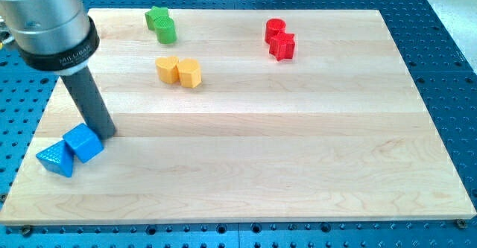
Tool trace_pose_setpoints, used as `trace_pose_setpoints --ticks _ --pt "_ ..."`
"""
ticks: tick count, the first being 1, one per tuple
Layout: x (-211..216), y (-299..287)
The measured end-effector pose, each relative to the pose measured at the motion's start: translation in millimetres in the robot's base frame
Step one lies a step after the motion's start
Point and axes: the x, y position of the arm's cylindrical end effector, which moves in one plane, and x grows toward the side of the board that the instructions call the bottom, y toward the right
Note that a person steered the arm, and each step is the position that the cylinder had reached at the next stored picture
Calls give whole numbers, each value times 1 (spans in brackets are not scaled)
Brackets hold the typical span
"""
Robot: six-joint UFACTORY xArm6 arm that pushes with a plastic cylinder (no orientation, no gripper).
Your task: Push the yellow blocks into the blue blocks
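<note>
Looking through the one camera view, I am seeing my tip [106, 132] resting just beside the blue cube [83, 143] and blue triangular block [55, 159] at the counter's [298, 159] lower left. This rig is carrying no claw, only the rod. The two yellow blocks [179, 71] are sitting together well apart, toward the top; I judge pushing is not yet begun.

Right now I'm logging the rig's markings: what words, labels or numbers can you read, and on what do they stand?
"MILLIBAR": small pale letters on the black collar above my rod, blurred, so the reading is uncertain.
Nothing else is legible: the blocks and the wooden board carry no text.
</note>
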Motion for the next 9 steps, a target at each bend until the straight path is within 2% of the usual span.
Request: trace_pose_setpoints --ticks 1,2,3,5,6,7,8,9 --pt "8 0" --pt "-7 34" --pt "-20 92" --pt "-24 115" --pt "-47 117" --pt "-82 166" --pt "-138 176" --pt "-121 121"
